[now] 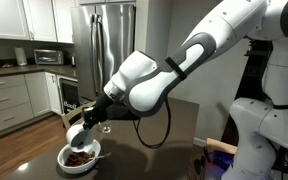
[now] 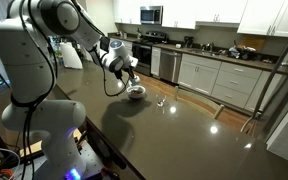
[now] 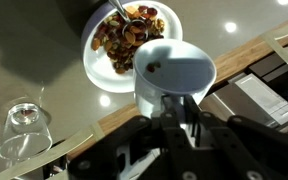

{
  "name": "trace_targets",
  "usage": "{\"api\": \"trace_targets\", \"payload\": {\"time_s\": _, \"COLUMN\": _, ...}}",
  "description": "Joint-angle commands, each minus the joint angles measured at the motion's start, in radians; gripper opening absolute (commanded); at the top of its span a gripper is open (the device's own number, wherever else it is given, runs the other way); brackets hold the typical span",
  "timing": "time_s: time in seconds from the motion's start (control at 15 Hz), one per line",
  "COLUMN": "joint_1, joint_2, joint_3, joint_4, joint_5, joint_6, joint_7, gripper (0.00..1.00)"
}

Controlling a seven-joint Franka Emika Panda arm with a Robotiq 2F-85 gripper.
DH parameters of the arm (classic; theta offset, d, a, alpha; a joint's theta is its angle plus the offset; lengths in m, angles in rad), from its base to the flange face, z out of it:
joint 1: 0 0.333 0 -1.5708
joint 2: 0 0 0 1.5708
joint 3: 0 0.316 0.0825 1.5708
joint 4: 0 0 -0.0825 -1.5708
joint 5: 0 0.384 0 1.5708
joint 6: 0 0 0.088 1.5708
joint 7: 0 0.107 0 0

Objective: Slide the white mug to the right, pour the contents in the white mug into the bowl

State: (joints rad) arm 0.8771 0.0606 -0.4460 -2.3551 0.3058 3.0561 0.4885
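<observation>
wrist view shows your tool (image 3: 177, 108) clamped on the white mug (image 3: 174, 68), jaws closed on its handle, with the mug lifted off the surface (image 3: 44, 50) and hanging just beside the bowl (image 3: 102, 72), overlapping the bowl's near rim from this angle

in an exterior view the white mug (image 1: 77, 132) sits tipped directly above the bowl (image 1: 79, 166), mouth angled down toward it, so by my reading you are in the pour and the slide is behind you

brown food pieces (image 3: 129, 35) are heaped in the bowl; a little is still left inside the mug

a clear glass (image 3: 24, 128) stands on the surface well apart from the bowl, on the side away from the mug, so it looks out of your way

the bowl (image 2: 136, 93) is small in the far exterior view and adds little there

handling notes: the mug looks like glazed ceramic, so treat it as stiff, fairly light, slick and chippable. the hold is on the handle, which could twist in the jaws. a smooth handle can rotate or creep in the pads as you tilt further, so roll the wrist slowly. keep the mug's lip above the bowl's rim rather than knocking against it, because the shallow bowl would likely skid or chip
</observation>
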Motion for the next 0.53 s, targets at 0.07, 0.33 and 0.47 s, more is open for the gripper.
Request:
{"api": "trace_targets", "payload": {"time_s": 0.07, "joint_1": 0.000, "joint_2": 0.000, "joint_3": 0.000, "joint_4": 0.000, "joint_5": 0.000, "joint_6": 0.000, "joint_7": 0.000, "gripper": 0.15}}
{"api": "trace_targets", "payload": {"time_s": 0.33, "joint_1": -0.005, "joint_2": 0.001, "joint_3": -0.002, "joint_4": 0.005, "joint_5": 0.020, "joint_6": -0.009, "joint_7": 0.008, "gripper": 0.07}}
{"api": "trace_targets", "payload": {"time_s": 0.47, "joint_1": -0.005, "joint_2": 0.012, "joint_3": -0.010, "joint_4": 0.008, "joint_5": 0.014, "joint_6": -0.005, "joint_7": 0.026, "gripper": 0.07}}
